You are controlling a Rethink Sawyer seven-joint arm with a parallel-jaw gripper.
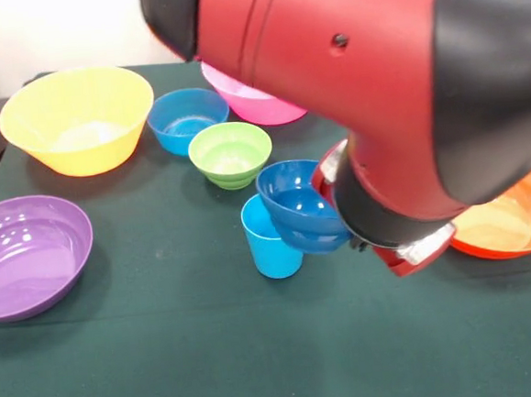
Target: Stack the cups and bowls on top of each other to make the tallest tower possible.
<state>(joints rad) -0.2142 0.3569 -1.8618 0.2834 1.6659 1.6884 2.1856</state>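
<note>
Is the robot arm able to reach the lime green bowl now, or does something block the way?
Probably yes. The lime green bowl stands open on the table with nothing in or on it. The dark blue bowl beside the arm might need releasing first.

- The red and black arm (367,89) fills the upper right of the front view, reaching down from the top edge.
- Its wrist end sits low at right of centre.
- The hand itself shows next to the dark blue bowl.
</note>
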